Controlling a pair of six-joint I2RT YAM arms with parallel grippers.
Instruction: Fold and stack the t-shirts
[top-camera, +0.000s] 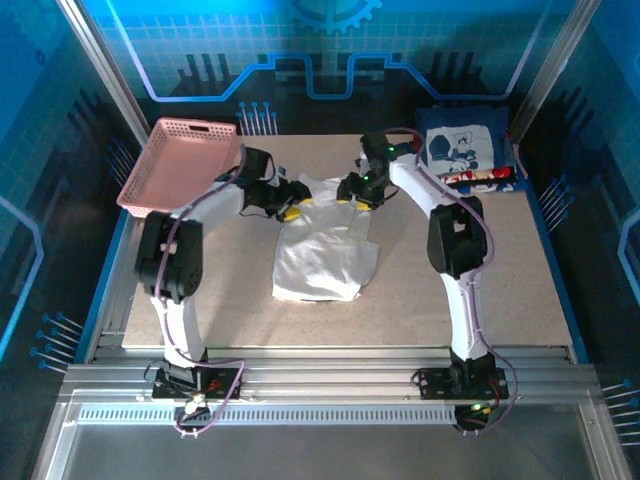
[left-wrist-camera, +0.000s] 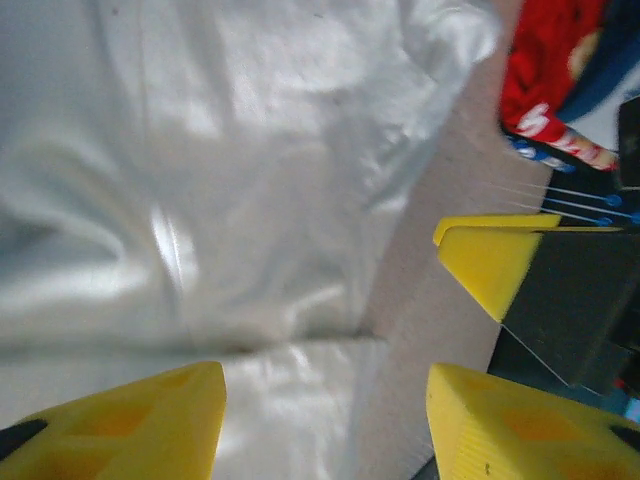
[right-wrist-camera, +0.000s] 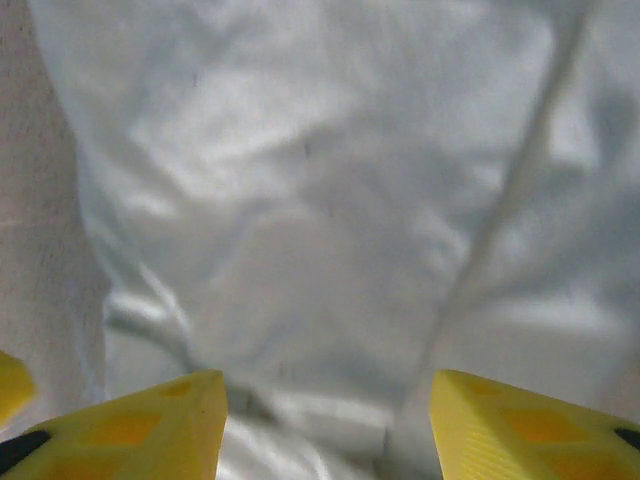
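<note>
Top external is showing left gripper (top-camera: 290, 212) and right gripper (top-camera: 347, 200) hovering, jaws apart, over the rumpled white cloth t-shirt (top-camera: 322, 258); uneven pinches risk skewing the fold.

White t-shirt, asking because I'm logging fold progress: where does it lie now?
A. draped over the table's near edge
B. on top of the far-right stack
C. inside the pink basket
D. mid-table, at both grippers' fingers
D: the white t-shirt lies crumpled in the middle of the table, with the left gripper and right gripper open at its far end.
</note>
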